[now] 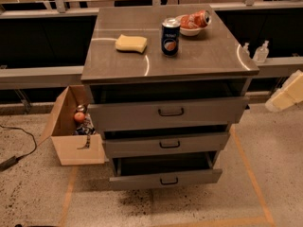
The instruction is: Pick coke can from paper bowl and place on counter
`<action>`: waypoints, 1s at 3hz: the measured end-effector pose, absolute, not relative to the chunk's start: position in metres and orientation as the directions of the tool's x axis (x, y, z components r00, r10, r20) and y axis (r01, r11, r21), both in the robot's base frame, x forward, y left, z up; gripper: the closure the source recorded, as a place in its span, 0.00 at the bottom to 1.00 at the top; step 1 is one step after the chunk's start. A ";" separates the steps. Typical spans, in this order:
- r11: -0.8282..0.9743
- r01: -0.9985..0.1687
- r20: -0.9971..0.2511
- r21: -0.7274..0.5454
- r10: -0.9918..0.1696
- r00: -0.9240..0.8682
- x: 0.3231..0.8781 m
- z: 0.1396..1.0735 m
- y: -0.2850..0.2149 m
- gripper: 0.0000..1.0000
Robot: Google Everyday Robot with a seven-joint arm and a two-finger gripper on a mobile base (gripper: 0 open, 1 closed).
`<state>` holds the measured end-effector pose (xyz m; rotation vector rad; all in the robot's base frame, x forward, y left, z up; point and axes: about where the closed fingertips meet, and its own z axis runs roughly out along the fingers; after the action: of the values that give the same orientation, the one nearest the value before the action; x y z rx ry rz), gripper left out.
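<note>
Approach step: my gripper (253,52) hangs spread beside the grey steel counter (203,56); next I reach the red aluminium coke can (195,20) in the round white paper bowl (189,31)

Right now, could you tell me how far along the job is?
Nothing looks done: the coke can lies on its side in the bowl at the back right of the counter. Nothing is in hand: the gripper is open, only partly in view at right. Left: grasp, lift, set down.
</note>
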<state>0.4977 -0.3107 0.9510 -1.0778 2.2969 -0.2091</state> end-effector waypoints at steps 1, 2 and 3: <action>0.741 -0.540 -0.563 -0.399 -0.663 -0.494 0.534 0.950 -0.339 0.00; 0.790 -0.464 -0.712 -0.400 -0.587 -0.385 0.589 0.959 -0.357 0.00; 0.804 -0.429 -0.743 -0.412 -0.569 -0.352 0.604 0.966 -0.361 0.00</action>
<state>0.6044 -0.3611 0.9656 -0.7431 1.9978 -0.1769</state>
